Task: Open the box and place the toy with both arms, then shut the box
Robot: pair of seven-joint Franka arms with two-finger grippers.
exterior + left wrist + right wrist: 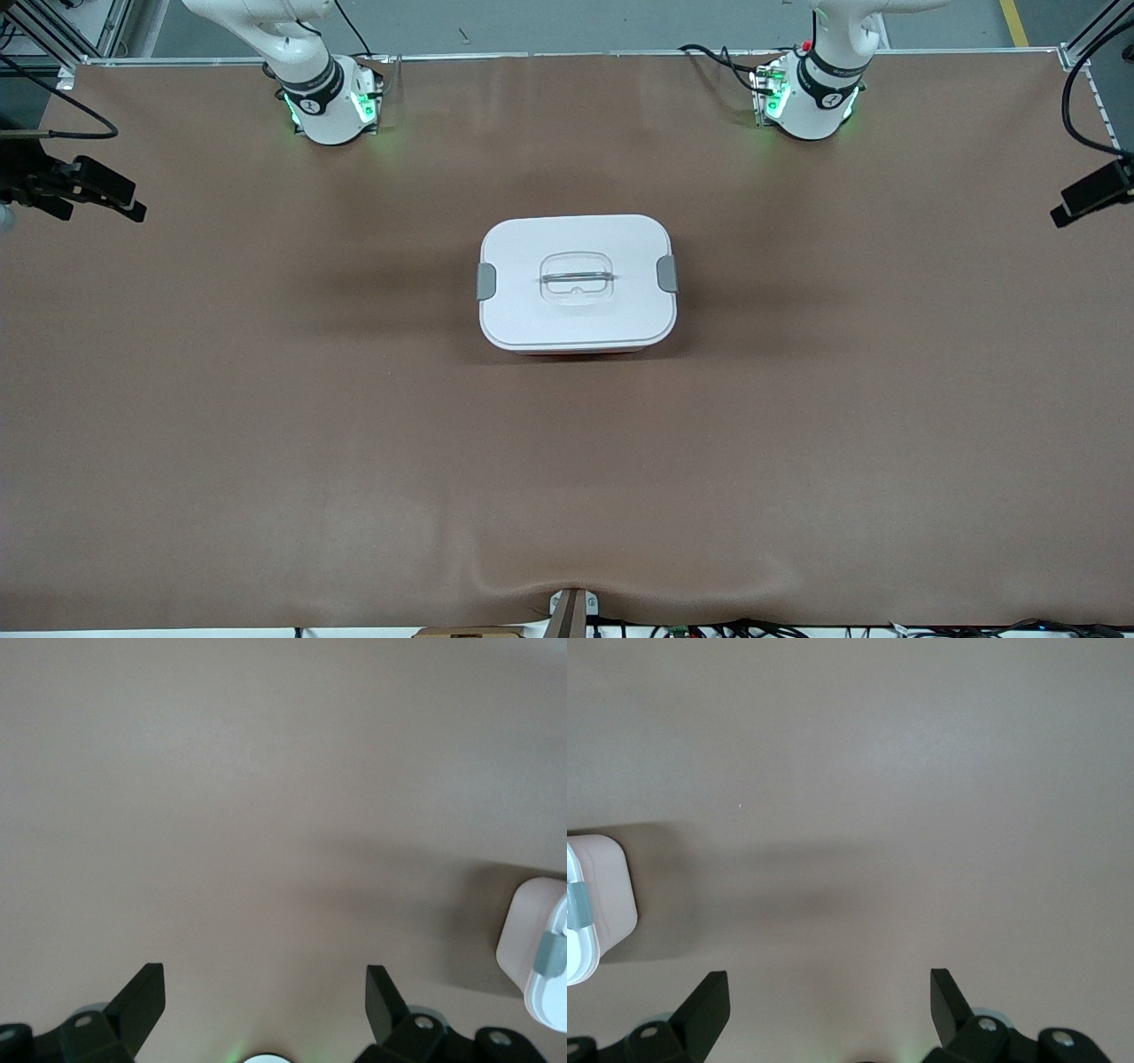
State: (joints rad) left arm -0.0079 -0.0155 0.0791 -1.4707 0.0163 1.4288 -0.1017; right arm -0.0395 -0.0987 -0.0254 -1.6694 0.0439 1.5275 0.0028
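Note:
The box (577,284) stands in the middle of the brown table, its white lid on, with a grey clip (486,281) at each end and a recessed handle (577,278) in the centre. A corner of it shows in the left wrist view (539,950) and in the right wrist view (592,908). The toy is out of view. My left gripper (266,988) is open and empty, high over bare table near its base. My right gripper (830,992) is open and empty, high over bare table near its base. Both grippers show in the front view.
The arms' bases (330,102) (811,97) stand along the table's edge farthest from the front camera. My black grippers (84,188) (1094,190) reach in at both ends of the table. Brown mat surrounds the box on all sides.

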